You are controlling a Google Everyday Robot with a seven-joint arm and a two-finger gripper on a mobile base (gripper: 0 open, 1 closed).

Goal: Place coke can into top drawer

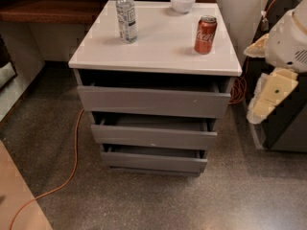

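Note:
The red coke can (205,34) stands upright on the right side of the cabinet's white top (158,47). The top drawer (153,101) is the widest grey one, right under the top. It is pulled out a little, and a dark gap shows above its front. My arm's white and cream parts are at the right edge of the view, beside the cabinet. The gripper (263,110) hangs there, above the level of the top and well to the right of the can. It holds nothing that I can see.
A clear plastic bottle (126,16) stands at the back left of the top and a white bowl (183,2) at the back. Two narrower grey drawers (153,137) sit below, both slightly open. An orange cable (72,162) runs over the floor at left. A dark unit stands at right.

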